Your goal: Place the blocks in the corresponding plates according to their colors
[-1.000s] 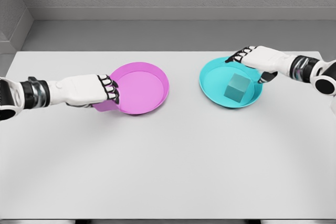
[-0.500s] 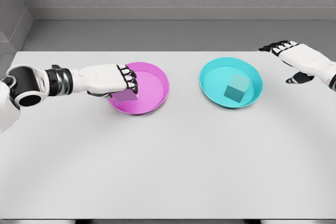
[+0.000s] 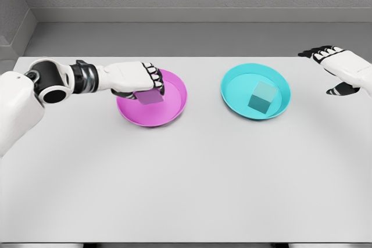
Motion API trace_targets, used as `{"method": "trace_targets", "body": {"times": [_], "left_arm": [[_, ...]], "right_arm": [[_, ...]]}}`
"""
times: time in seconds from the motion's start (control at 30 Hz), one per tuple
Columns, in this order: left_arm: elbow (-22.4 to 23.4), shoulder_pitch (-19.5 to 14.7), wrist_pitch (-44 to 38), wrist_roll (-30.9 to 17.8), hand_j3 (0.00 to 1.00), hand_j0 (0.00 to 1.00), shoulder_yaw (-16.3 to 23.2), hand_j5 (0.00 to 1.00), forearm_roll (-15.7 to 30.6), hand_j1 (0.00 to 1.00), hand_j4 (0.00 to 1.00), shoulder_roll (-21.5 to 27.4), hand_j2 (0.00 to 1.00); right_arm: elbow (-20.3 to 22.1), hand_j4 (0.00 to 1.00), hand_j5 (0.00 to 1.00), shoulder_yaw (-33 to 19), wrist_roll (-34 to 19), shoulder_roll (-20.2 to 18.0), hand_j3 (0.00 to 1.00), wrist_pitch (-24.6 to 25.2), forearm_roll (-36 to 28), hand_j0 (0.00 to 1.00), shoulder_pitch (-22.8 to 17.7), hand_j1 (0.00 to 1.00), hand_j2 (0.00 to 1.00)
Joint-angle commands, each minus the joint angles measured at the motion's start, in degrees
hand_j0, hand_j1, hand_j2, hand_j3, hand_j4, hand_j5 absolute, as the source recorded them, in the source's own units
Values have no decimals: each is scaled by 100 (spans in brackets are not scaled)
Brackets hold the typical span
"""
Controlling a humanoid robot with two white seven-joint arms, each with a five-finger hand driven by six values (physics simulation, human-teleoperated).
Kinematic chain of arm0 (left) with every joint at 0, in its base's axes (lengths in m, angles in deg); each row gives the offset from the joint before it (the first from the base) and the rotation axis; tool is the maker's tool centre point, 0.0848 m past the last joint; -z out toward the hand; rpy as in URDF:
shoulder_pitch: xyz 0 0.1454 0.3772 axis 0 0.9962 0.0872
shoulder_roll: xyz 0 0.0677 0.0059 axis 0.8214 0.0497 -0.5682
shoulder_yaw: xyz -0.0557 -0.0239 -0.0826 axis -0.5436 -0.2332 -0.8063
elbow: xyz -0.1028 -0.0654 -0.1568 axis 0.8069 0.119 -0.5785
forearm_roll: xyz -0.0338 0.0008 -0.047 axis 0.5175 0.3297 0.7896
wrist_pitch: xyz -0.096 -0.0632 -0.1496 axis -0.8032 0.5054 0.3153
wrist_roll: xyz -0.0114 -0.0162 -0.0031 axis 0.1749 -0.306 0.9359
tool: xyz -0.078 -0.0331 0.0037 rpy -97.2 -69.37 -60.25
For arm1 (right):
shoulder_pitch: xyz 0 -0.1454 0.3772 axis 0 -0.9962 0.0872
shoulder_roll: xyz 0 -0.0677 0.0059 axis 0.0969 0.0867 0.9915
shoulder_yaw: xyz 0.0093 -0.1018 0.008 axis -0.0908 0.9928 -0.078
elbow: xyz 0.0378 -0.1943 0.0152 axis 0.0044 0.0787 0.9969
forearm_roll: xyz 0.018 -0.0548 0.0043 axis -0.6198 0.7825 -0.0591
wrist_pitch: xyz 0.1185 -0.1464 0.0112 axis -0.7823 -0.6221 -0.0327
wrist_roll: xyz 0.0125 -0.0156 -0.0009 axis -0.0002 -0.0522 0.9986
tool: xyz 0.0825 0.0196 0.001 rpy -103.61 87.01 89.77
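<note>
- Left arm (image 3: 35, 94): enters from the 9 o'clock edge and extends horizontally across the table (image 3: 186, 178) toward the pink plate (image 3: 171, 105).
- Left hand (image 3: 136, 82): palm down over the plate's 10 o'clock portion, fingers curled around the pink block (image 3: 150, 97), gripping it from above.
- Pink block: a small mauve cube, held inside the plate's outline; whether it touches the plate floor cannot be determined.
- Teal plate (image 3: 235, 85): at 3 o'clock of the pink plate, well apart from it.
- Teal block (image 3: 262, 97): a cube resting in the teal plate, right of its centre.
- Right hand (image 3: 337, 69): at the 3 o'clock edge, clear of the teal plate, fingers spread, holding nothing.
</note>
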Motion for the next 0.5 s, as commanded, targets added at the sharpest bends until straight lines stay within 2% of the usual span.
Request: {"method": "trace_targets", "body": {"times": [0.0, 0.03, 0.07, 0.4, 0.47], "left_arm": [[133, -9, -19, -13, 73, 73, -5, 73, 2, 73, 73, -98, 73], [168, -44, -19, -5, 89, 89, -5, 89, -7, 89, 89, -124, 89], [195, -62, -19, -5, 100, 100, -22, 100, 11, 100, 100, -133, 100], [300, -255, -19, 4, 100, 100, -92, 100, 81, 100, 100, -142, 100], [256, -237, -19, 22, 100, 100, -268, 100, 125, 100, 100, -72, 100]], "right_arm": [[-20, 100, 100, -2, -12, 11, 100, 13, -37, 100, 0, 100, 100], [-29, 100, 100, -2, -12, 20, 100, 13, -28, 100, 0, 100, 100], [-29, 100, 100, -2, -20, 29, 100, 13, -37, 100, 0, 100, 100], [-29, 100, 100, -19, -29, 37, 100, 13, -37, 100, -9, 100, 100], [-29, 100, 100, -19, -29, 37, 100, 13, -37, 100, -9, 100, 100]]}}
